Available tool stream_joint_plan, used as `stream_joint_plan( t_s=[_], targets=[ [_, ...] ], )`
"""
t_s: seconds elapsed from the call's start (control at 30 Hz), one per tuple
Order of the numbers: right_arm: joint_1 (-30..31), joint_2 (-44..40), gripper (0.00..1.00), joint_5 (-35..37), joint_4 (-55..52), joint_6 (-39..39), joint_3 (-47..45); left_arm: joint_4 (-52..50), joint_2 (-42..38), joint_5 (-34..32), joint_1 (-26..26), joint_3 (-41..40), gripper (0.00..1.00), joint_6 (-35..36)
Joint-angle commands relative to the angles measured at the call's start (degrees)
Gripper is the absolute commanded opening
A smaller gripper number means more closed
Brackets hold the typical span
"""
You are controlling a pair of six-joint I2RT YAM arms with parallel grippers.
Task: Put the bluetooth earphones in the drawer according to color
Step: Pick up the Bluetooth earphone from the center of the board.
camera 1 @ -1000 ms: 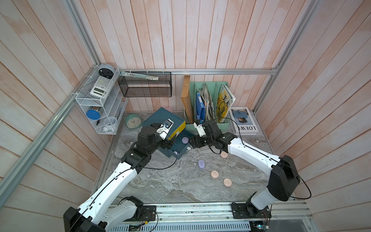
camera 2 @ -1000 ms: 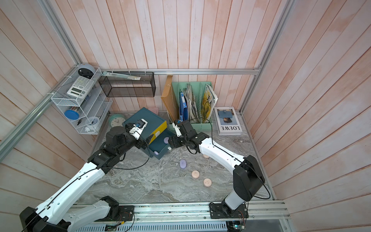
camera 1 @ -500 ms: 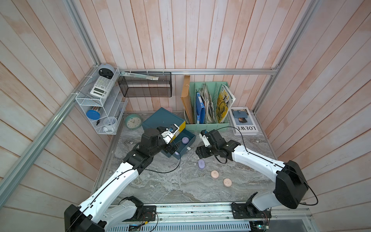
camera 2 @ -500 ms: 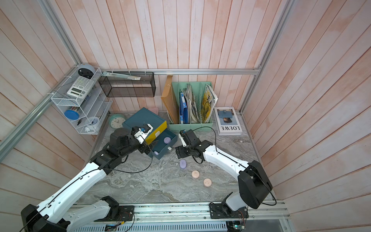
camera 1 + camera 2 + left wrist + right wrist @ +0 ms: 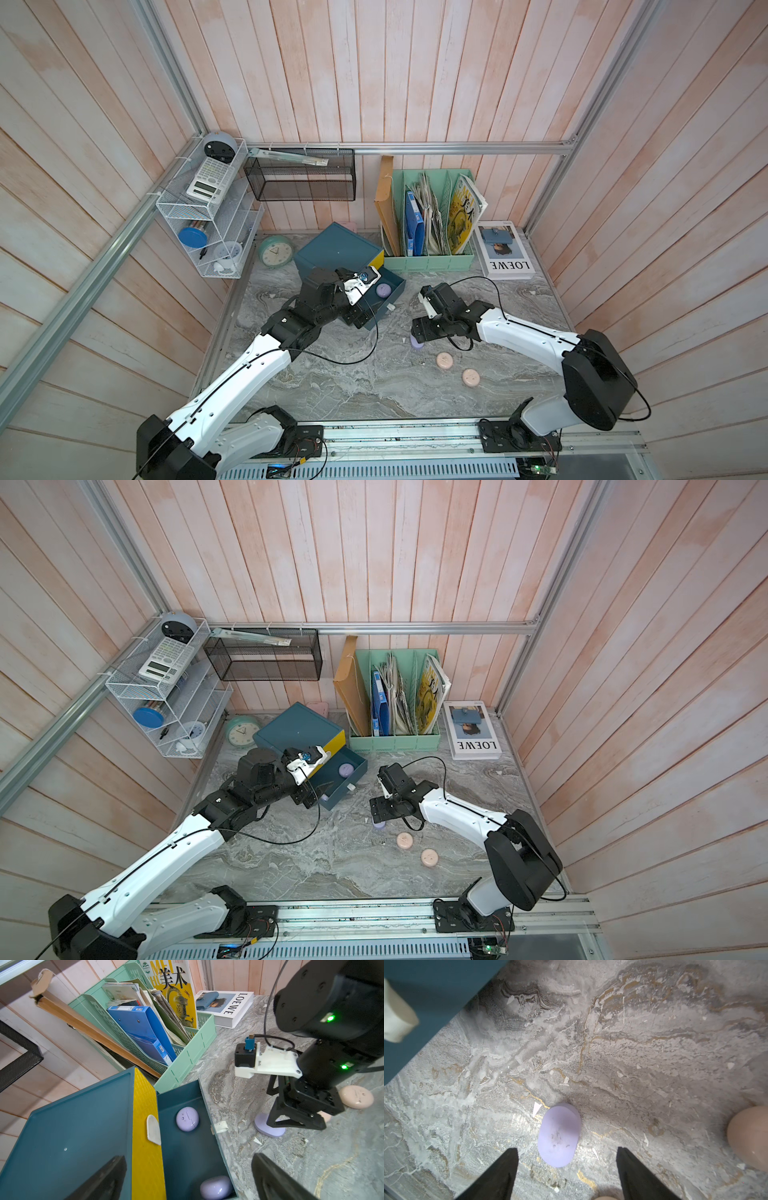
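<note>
Lilac earphone case (image 5: pixel 559 1135) lies flat mid-bench (image 5: pixel 332 386), just near-right of the open teal drawer (image 5: pixel 180 1095). Right jaws straddle it from above: spread wide, one tip either side, visible gap on both sides, nothing gripped. Most of the case sits ahead of the tips. Right arm (image 5: pixel 523 332) reaches from the near-right base toward centre, wrist pitched down, jaws pointing at the bench.

Pink case (image 5: pixel 444 360) is near-right of the lilac one, second pink case (image 5: pixel 471 377) further near-right, the two apart.

Left arm (image 5: pixel 249 365) runs from the near-left base up to the teal chest (image 5: pixel 332 249). Left jaws are fully wide and empty, hovering above the open drawer. Inside that drawer: far lilac case (image 5: pixel 187 1119) and near lilac case (image 5: pixel 216 1189). Yellow-fronted drawer (image 5: pixel 143 1101) above it is shut.
</note>
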Motion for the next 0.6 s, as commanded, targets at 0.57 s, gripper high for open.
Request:
stream_joint_plan(
  t_s=[0.57],
  targets=[
    [2.0, 8.0, 0.81, -0.8, -1.1, 2.4, 2.8, -12.1, 0.5, 9.7, -2.4, 0.8, 1.0, 6.0]
  ],
)
